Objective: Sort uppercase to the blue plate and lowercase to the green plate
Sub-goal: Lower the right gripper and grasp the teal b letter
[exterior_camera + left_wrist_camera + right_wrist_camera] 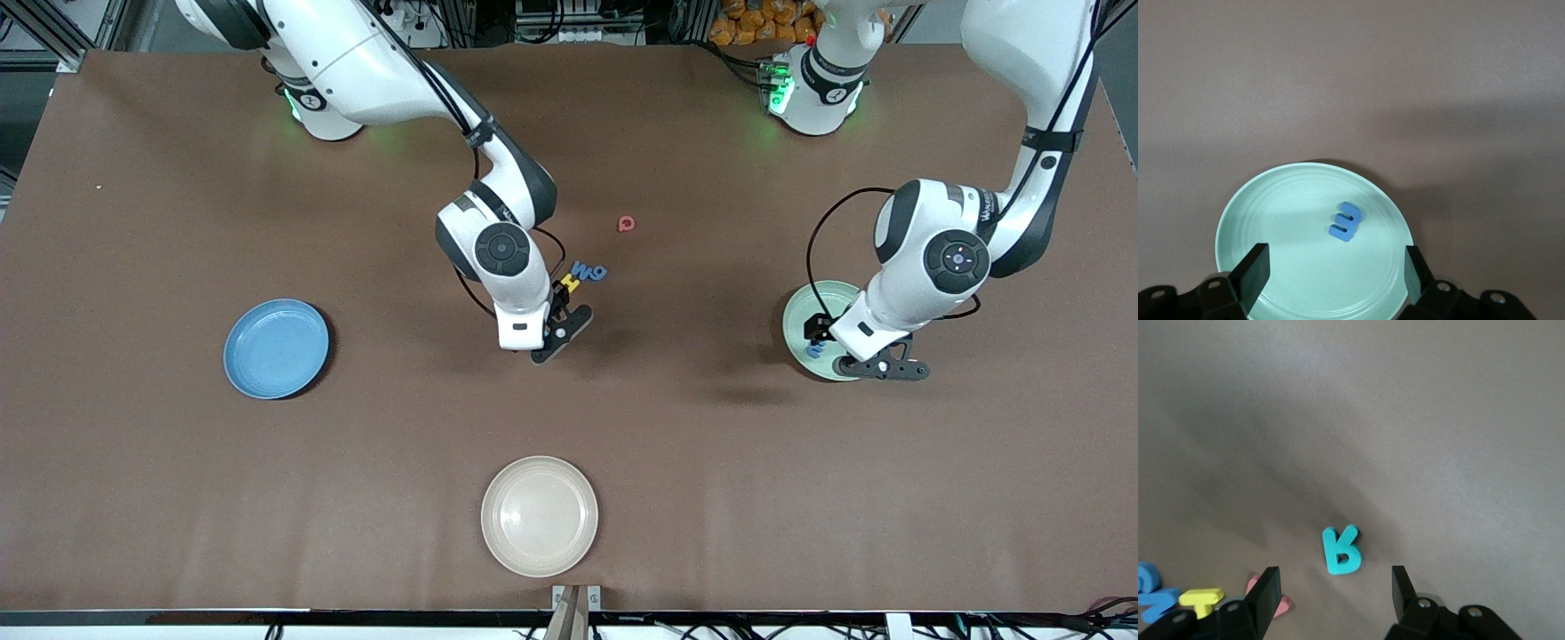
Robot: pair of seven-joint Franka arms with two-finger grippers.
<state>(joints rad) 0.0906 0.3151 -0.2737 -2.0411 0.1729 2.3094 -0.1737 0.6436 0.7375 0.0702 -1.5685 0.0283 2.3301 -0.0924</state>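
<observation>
Right wrist view shows the right gripper spread over the teal R, next to pinch it, while the left gripper hangs spread and empty above the blue m lying in the green plate.

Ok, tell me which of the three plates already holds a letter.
The pale green plate under the left gripper: a blue letter lies in it. The blue plate and cream plate hold nothing.
</observation>
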